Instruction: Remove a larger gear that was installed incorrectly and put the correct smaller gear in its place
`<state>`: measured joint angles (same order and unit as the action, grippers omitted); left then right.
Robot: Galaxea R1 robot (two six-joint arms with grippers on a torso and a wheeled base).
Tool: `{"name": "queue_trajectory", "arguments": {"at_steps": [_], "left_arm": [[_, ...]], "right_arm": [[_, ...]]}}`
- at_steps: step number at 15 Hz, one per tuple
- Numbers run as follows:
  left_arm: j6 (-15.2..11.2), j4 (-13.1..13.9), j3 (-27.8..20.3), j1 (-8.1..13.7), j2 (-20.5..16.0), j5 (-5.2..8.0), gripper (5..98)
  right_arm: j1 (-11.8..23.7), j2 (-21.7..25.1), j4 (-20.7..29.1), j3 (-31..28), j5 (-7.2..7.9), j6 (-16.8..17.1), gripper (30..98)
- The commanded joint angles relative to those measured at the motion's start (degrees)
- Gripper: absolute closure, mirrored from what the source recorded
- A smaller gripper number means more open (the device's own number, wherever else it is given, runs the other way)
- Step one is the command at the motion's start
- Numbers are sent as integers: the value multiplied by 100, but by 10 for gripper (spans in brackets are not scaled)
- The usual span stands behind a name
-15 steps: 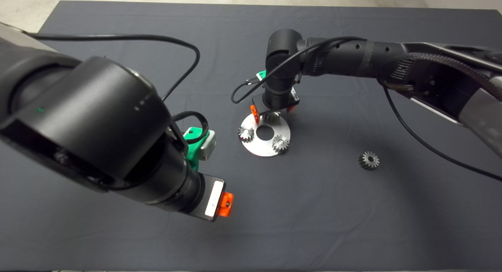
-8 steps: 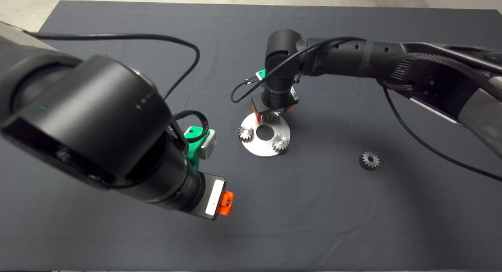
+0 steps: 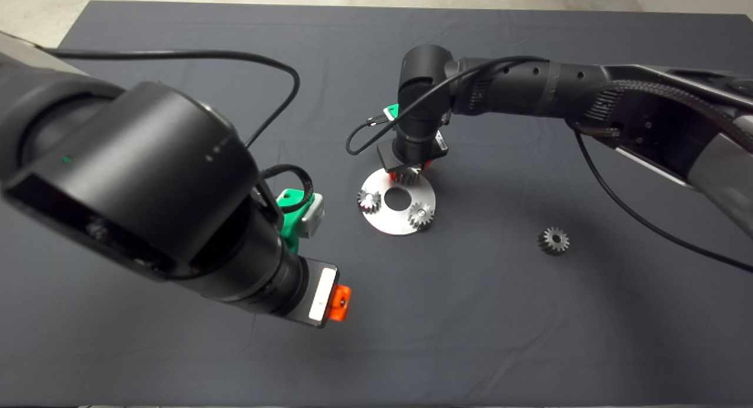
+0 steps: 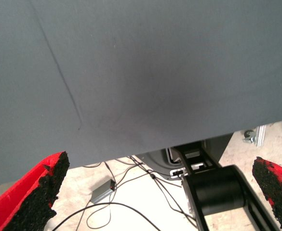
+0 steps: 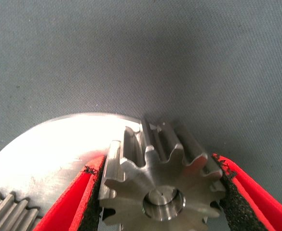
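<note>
The right gripper (image 5: 162, 192) has been closing over the last second; its black pads (image 5: 93, 192) are now pressing both flanks of the larger gear (image 5: 162, 180), which is probably still sitting on its pin on the round steel plate (image 3: 412, 217). So removal is starting. The smaller gear (image 3: 553, 241) is lying well off to the gripper's side. The left gripper (image 4: 160, 202) is waiting spread, away from the plate.

Right end effector (image 3: 407, 166) fingers closed in from wide spread, pads now pressing larger gear (image 5: 162, 180) flanks.

dark mat (image 3: 176, 55), round silver plate (image 3: 385, 221), floor cables (image 4: 131, 211)
</note>
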<state>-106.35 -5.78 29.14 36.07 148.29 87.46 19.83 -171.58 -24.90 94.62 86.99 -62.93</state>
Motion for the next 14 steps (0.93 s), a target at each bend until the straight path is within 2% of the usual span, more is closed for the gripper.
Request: {"name": "queue_trajectory", "arguments": {"at_steps": [1, 3, 8, 14], "left_arm": [[361, 7, 270, 76, -63, 342, 60], [361, 7, 257, 76, -41, 342, 60], [370, 9, 275, 76, -61, 360, 60], [378, 11, 284, 67, -84, 360, 60]], "right_arm": [[148, 6, 60, -165, 564, -119, 716], [249, 14, 214, -303, 564, -299, 752], [375, 35, 252, -528, 564, -363, 772], [1153, 23, 846, -669, 564, -571, 791]]}}
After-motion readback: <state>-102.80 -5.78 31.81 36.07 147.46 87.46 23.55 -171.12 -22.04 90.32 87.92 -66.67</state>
